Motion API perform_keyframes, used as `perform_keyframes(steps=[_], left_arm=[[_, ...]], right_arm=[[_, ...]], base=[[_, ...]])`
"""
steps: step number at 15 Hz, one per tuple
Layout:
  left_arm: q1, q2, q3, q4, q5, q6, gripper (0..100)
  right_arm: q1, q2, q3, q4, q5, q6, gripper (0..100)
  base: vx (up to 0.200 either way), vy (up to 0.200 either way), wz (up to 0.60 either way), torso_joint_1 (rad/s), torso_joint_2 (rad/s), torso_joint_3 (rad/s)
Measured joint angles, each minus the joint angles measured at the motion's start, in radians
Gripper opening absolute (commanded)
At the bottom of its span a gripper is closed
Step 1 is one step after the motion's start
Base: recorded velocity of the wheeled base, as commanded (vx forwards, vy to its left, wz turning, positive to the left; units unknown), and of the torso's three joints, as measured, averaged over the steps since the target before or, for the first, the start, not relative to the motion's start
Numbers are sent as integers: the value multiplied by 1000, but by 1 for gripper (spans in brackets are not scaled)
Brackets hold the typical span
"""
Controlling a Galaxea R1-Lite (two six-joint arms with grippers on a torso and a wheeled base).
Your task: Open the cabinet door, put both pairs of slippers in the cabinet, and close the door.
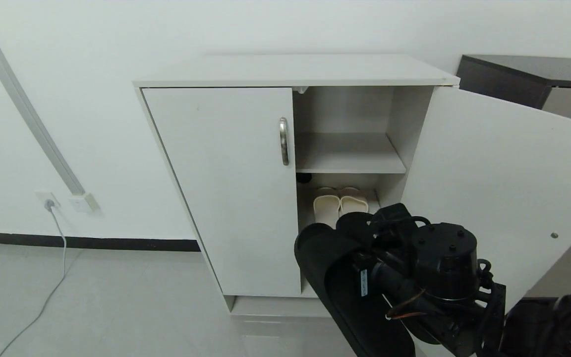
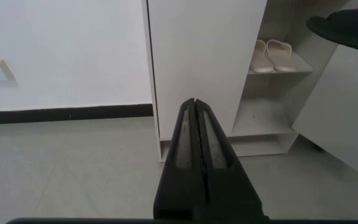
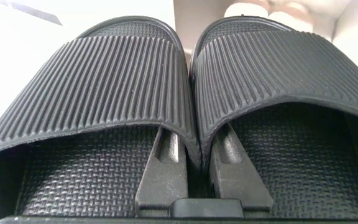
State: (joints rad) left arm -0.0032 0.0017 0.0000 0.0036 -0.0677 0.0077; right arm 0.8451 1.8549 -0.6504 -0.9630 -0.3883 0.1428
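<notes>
**Black pair at cabinet mouth**

Right gripper (image 3: pixel 194 168) clamps the black slippers (image 1: pixel 335 267) by their inner walls; left gripper (image 2: pixel 194 134) pressed closed, empty; farther in, white slippers (image 1: pixel 340 203) sit shelved; the toes could snag the closed left door (image 1: pixel 226 188) edge.

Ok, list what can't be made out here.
Left half of the cabinet: head view, hidden behind the closed left door.
Heel ends of the black slippers: head view, cut off by the bottom edge.
The right door: head view, cut off by the right edge.
A dark item under the shelf: head view, too small, shadowed.
</notes>
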Motion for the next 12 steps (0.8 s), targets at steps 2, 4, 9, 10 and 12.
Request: perform_keyframes(steps=[2, 4, 9, 10, 12], left_arm=[[1, 0, 0, 0, 0, 0, 0], [1, 0, 0, 0, 0, 0, 0], [0, 0, 0, 0, 0, 0, 0], [0, 0, 0, 0, 0, 0, 0], [1, 0, 0, 0, 0, 0, 0]], right_arm=[[1, 0, 2, 0, 0, -1, 0], [3, 1, 6, 1, 0, 0, 0], [10, 4, 11, -5, 1, 0, 0], [10, 4, 11, -18, 0, -1, 0], [10, 6, 18, -36, 4, -14, 0]], base=[[0, 0, 0, -32, 437, 403], [0, 0, 0, -5, 310, 303], [0, 0, 0, 2, 52, 45], [0, 0, 0, 0, 0, 0], [0, 0, -300, -1, 4, 4]])
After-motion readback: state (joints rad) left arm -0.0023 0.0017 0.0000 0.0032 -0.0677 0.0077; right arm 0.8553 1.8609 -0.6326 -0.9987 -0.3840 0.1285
